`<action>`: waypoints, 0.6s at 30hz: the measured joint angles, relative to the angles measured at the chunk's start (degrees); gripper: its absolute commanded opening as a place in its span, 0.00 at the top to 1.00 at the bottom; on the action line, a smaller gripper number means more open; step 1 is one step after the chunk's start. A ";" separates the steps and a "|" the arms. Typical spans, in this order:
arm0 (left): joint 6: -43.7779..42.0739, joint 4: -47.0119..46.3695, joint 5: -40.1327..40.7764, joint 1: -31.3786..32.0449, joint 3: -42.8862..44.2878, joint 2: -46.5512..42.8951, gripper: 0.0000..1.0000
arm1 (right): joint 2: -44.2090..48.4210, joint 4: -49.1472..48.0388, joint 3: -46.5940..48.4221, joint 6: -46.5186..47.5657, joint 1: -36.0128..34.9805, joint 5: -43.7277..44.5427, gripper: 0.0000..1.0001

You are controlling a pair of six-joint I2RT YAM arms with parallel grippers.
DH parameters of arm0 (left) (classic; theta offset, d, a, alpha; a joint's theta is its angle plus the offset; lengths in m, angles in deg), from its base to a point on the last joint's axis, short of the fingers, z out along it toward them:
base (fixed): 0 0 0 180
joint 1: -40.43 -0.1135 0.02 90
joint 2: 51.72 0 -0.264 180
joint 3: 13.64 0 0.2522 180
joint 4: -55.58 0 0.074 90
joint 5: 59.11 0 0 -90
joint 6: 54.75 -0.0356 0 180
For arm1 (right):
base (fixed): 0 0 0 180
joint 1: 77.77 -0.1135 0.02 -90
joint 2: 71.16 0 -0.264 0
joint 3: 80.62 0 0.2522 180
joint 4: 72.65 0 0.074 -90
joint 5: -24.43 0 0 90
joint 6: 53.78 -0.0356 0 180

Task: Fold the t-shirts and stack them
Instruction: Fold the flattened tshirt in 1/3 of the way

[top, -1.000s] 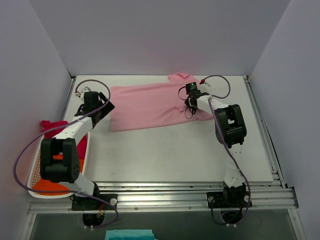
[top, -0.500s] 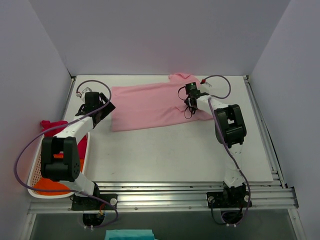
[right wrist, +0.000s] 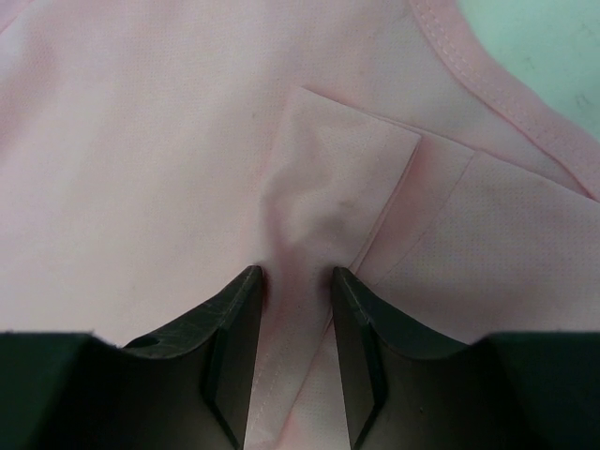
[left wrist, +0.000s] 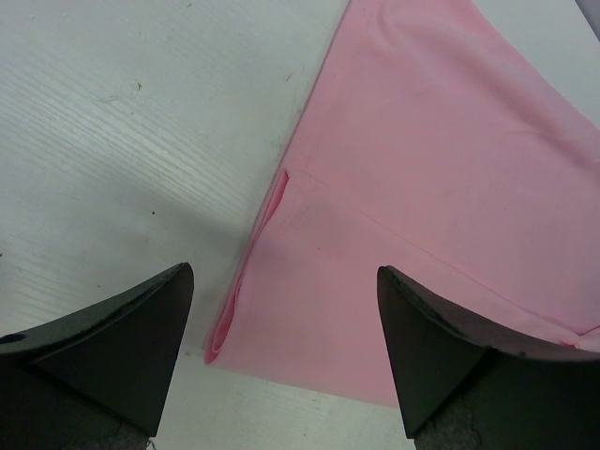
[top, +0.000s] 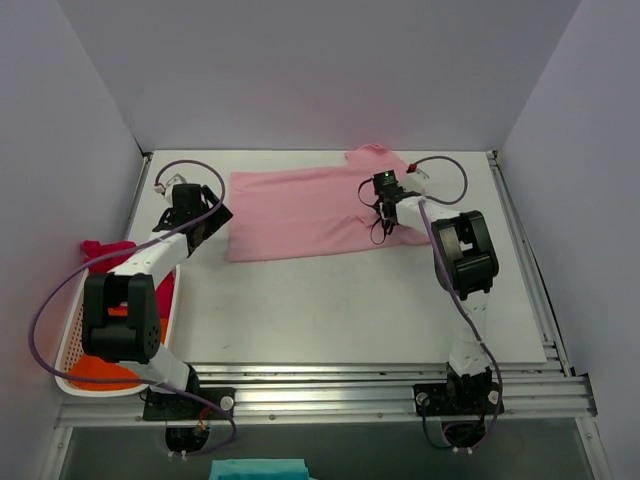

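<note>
The light pink t-shirt (top: pixel 300 210) lies folded lengthwise across the far middle of the table. My right gripper (top: pixel 384 200) is part open around a pinched ridge of the pink t-shirt (right wrist: pixel 296 234) near its collar end. My left gripper (top: pixel 207 222) is open and empty just left of the shirt's hem end, whose folded corner (left wrist: pixel 244 300) shows between the fingers. The magenta-red t-shirt (top: pixel 110 255) and the orange t-shirt (top: pixel 95 372) lie in a basket at the left.
A white basket (top: pixel 68 335) sits at the table's left edge beside the left arm. Grey walls close in the left, back and right. A metal rail (top: pixel 330 385) runs along the near edge. A teal cloth (top: pixel 258 469) lies below the rail.
The pink t-shirt has shifted a little to the right with my right gripper, so its left edge is farther from my left gripper. The left arm has barely moved.
</note>
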 measured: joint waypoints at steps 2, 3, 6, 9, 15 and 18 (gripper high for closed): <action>-0.04 0.00 0.04 0.07 0.02 0.02 0.12 | 0.59 -0.17 -0.92 0.00 0.00 0.50 0.65; -0.07 0.00 0.07 0.07 0.02 0.02 0.12 | 0.85 -0.24 -1.33 0.00 0.00 0.70 0.65; -0.09 0.00 0.33 0.07 0.02 0.02 0.12 | 1.68 -0.68 -2.67 -0.04 0.00 1.22 0.64; -0.11 0.00 0.55 0.09 0.02 0.00 0.12 | 2.51 -1.29 -4.15 -0.28 0.00 1.84 0.64; -0.11 0.00 0.83 0.13 0.02 0.02 0.12 | 6.62 -5.55 -11.15 -1.16 0.02 2.47 0.43; -0.11 -0.02 0.87 0.13 0.00 0.02 0.12 | 9.60 -8.57 -15.85 -0.94 -0.02 2.36 0.29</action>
